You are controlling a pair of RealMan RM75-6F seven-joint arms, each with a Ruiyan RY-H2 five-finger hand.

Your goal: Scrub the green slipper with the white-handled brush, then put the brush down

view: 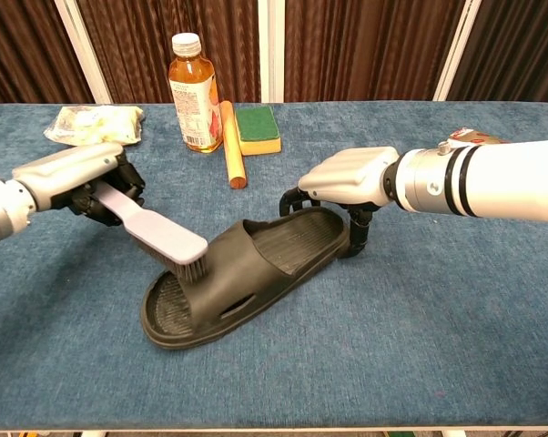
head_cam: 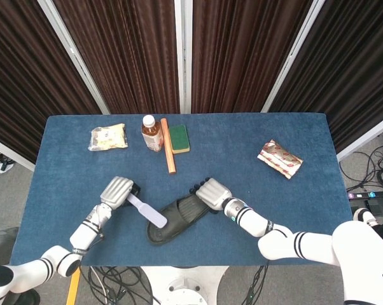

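Slanting from upper-left hand [view: 69,177], brush [view: 160,235] points at slipper [view: 247,278].

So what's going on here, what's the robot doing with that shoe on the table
The robot is scrubbing a dark green rubber slipper on the blue table. Its left hand grips a white-handled brush, whose bristles rest against the slipper's strap near the toe end. Its right hand steadies the slipper at the heel end, fingers hooked over the rim. The brush has not been put down yet.

One slipper [head_cam: 176,218], perhaps two snack packets [head_cam: 280,158]
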